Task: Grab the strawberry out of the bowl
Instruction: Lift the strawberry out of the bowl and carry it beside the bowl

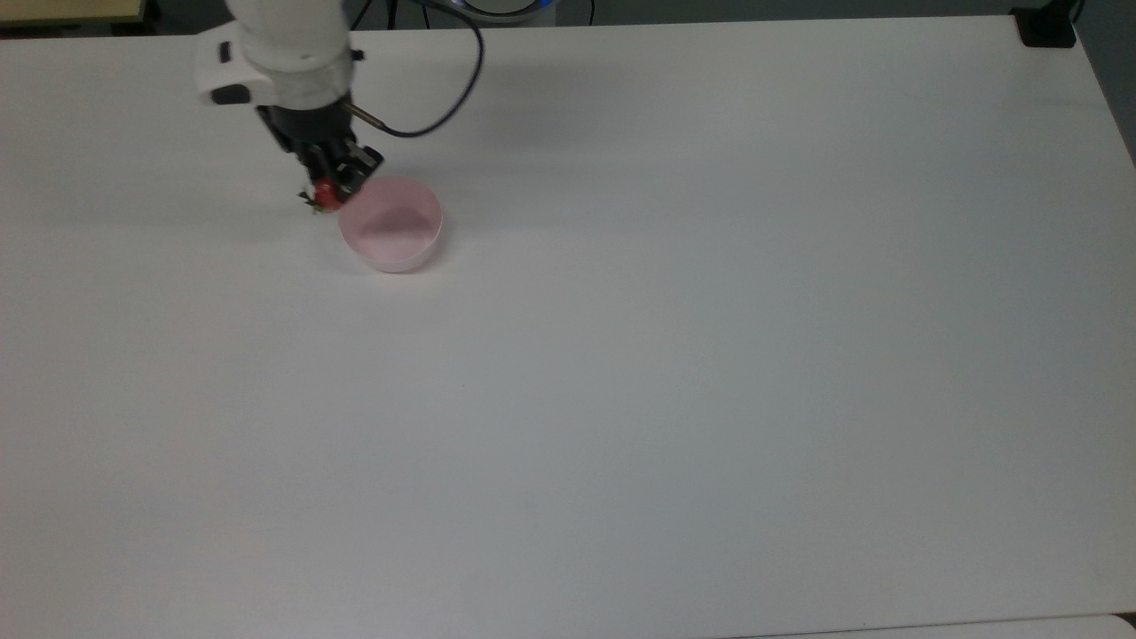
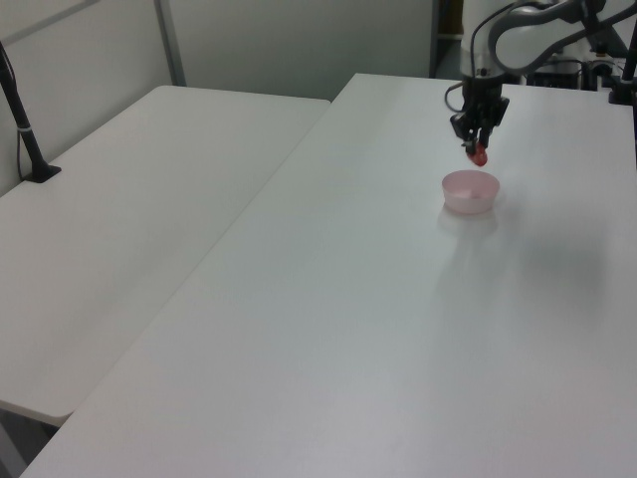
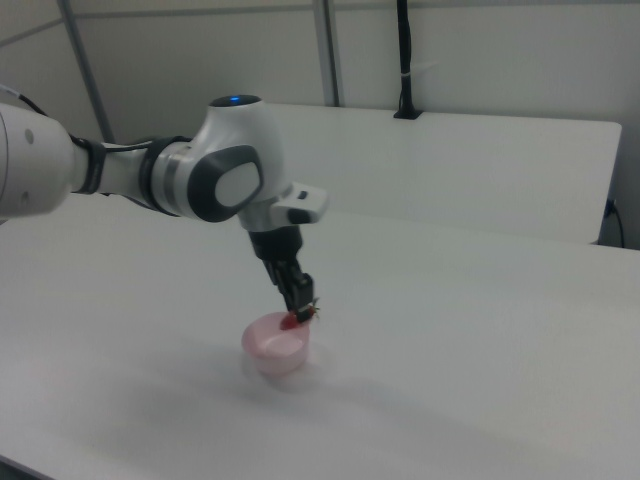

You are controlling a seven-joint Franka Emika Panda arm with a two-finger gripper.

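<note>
The arm's black two-finger hand (image 1: 333,182) is clenched on the small glossy red strawberry (image 1: 326,194), gripping it at the fingertips so the fruit hangs below them with its green leafy end turned toward the top view's left. The grip takes the berry across its body, which judging by how steadily it hangs is enough to carry so light a thing.

The small round pale pink plastic bowl (image 1: 391,252) stands on the white table (image 1: 674,355) with nothing inside it. In the left view the strawberry (image 2: 481,155) sits clearly above the bowl (image 2: 470,192), with a gap between fruit and rim, and in the right view the berry (image 3: 294,318) hangs just over the bowl's (image 3: 272,352) far edge. In the top view the fruit shows just beside the rim, toward the top view's left.

The fruit is out of the bowl and in the air, so the pick itself looks done. What remains, as I judge it, is only to lower it to the table beside the bowl and let go.
</note>
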